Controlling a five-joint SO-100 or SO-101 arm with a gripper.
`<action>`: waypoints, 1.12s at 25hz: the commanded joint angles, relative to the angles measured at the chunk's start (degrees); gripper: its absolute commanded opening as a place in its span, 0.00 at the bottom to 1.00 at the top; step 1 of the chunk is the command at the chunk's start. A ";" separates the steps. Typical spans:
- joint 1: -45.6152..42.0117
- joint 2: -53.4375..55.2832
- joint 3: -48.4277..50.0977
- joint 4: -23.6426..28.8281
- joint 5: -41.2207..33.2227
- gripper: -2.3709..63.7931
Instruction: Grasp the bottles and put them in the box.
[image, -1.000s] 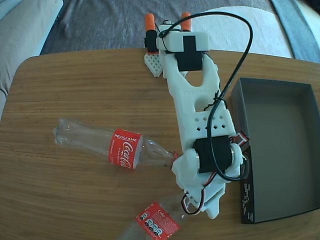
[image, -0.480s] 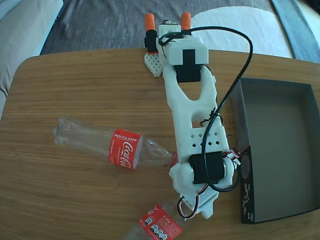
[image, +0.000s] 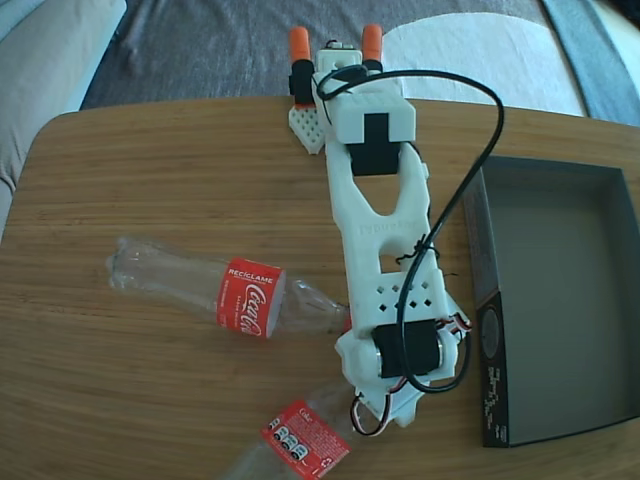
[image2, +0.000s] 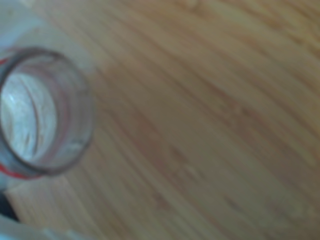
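Gripper jaws are hidden under the white arm (image: 385, 240) in the fixed view, so I cannot tell whether they are apart or clamped; the wrist view shows only a blurred open bottle mouth (image2: 37, 112) close to the lens over wood grain. 2 Coca-Cola bottles lie on the wooden table (image: 150, 390): 1 bottle (image: 225, 290) left of the arm's wrist, neck pointing at it, another bottle (image: 295, 440) at the bottom edge, its neck under the arm's end. At right, the dark grey box (image: 560, 300) holds neither.
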 joint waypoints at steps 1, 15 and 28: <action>0.09 1.76 -2.99 0.26 0.35 0.46; 0.26 2.02 -3.08 0.35 0.44 0.07; 0.62 12.13 -4.48 3.16 0.44 0.07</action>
